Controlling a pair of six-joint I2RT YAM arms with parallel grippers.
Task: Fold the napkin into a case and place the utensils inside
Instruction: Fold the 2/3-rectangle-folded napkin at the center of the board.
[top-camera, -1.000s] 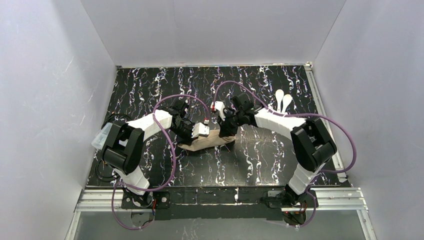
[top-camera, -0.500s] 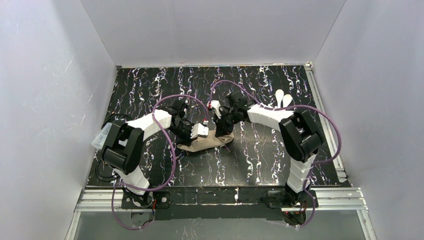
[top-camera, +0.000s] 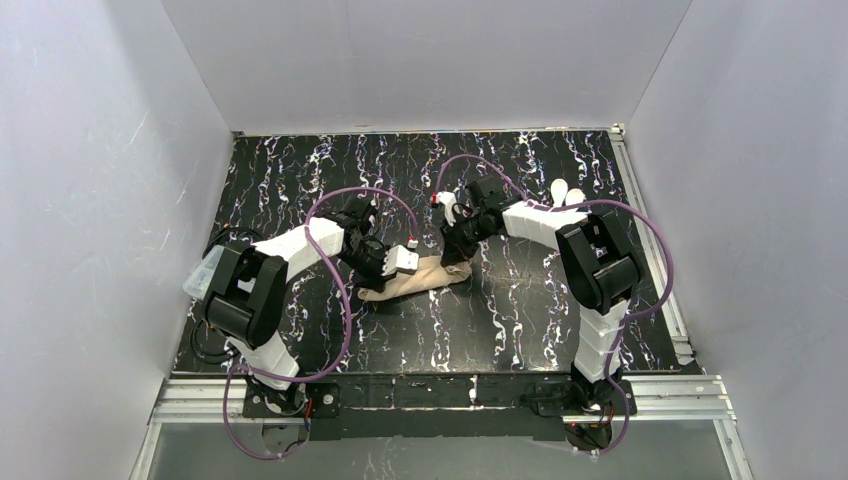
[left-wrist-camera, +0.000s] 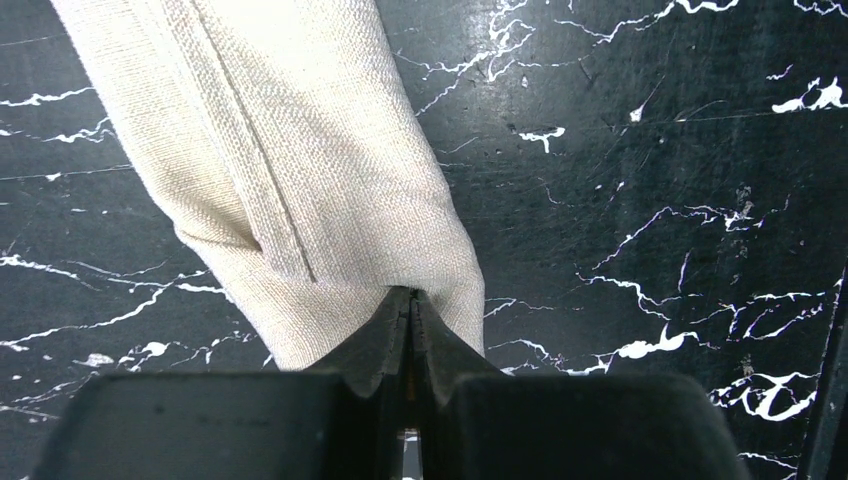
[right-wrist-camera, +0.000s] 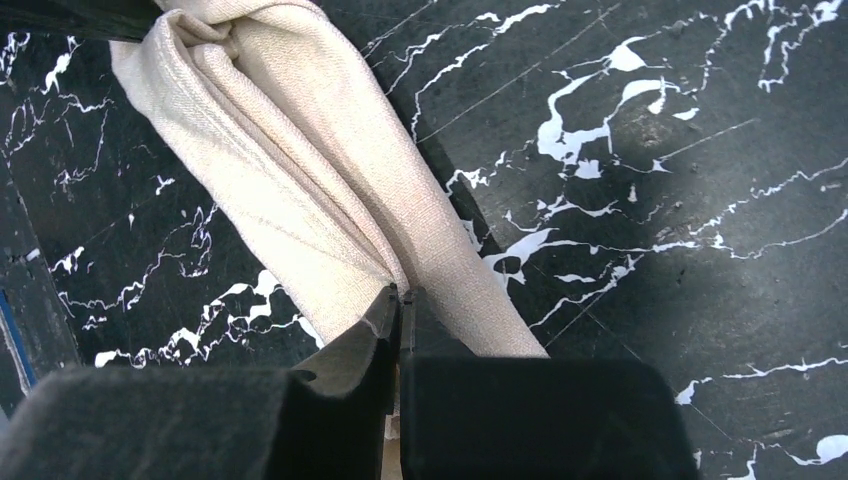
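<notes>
The beige napkin (top-camera: 428, 275) lies bunched into a long narrow band on the black marbled table (top-camera: 520, 320), stretched between both grippers. My left gripper (left-wrist-camera: 411, 295) is shut on one end of the napkin (left-wrist-camera: 300, 170), pinching a fold of cloth. My right gripper (right-wrist-camera: 398, 292) is shut on the other end of the napkin (right-wrist-camera: 300, 180), which runs away to the upper left, twisted at its far end. In the top view the left gripper (top-camera: 392, 272) and right gripper (top-camera: 456, 258) stand close together. Two white utensils (top-camera: 565, 195) lie at the back right, partly behind the right arm.
White walls close the table in on three sides. A metal rail (top-camera: 440, 395) runs along the near edge by the arm bases. Purple cables (top-camera: 345, 290) loop over both arms.
The right arm has swung its elbow inward and its gripper has moved back and slightly right with the napkin end. The napkin band has shifted and tightened. The left gripper has stayed put.
</notes>
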